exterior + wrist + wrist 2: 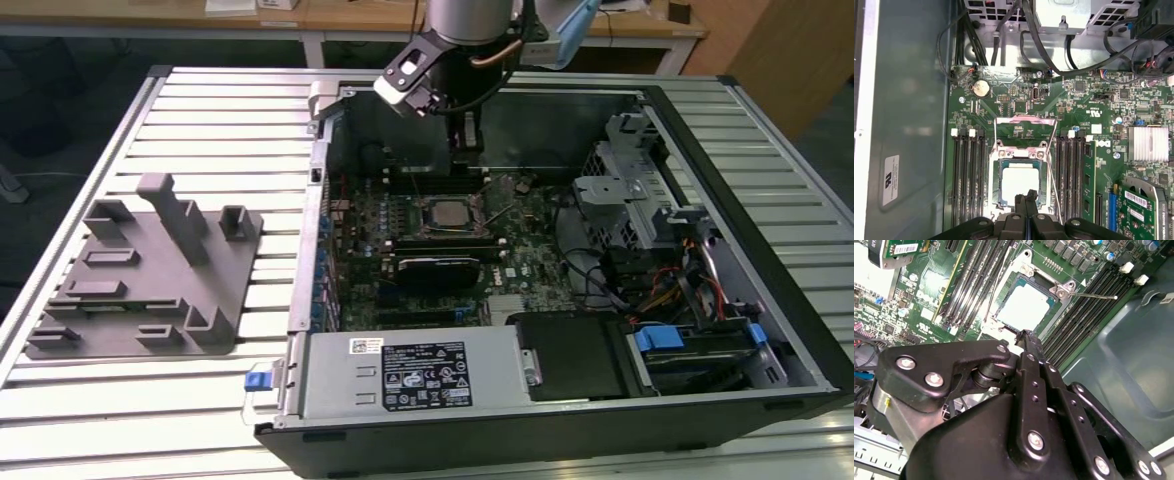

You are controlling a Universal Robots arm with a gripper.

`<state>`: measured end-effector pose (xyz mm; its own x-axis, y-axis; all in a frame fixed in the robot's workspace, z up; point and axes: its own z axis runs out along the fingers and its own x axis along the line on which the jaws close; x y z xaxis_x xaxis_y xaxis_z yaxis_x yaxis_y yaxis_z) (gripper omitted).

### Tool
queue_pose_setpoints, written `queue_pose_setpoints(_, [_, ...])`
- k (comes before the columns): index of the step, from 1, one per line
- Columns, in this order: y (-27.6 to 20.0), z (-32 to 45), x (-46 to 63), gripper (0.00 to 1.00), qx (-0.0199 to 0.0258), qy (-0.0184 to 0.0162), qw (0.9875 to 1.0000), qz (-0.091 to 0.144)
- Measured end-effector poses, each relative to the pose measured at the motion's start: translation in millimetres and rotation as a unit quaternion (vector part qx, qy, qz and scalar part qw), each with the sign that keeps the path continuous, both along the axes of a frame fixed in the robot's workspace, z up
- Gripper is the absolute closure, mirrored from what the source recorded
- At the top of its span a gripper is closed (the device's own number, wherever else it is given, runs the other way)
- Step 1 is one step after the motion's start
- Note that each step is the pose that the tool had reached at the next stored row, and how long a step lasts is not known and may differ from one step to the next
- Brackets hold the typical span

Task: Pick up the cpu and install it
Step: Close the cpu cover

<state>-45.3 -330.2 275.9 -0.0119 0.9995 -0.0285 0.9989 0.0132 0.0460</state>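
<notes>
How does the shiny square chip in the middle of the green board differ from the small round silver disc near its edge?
The chip is square; the disc is round. The chip is clearly larger than the disc. The chip lies in a socket with its metal frame swung open, and the gripper hangs close by it; the disc sits off near the edge of the board, away from the gripper. Both are flat and silvery.
</notes>
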Motion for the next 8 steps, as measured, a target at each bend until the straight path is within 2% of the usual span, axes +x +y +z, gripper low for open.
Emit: queue_pose_setpoints(8, [0.0, 0.2, 0.4, 0.89, 0.0000, 0.0000, 1.0000, 0.000])
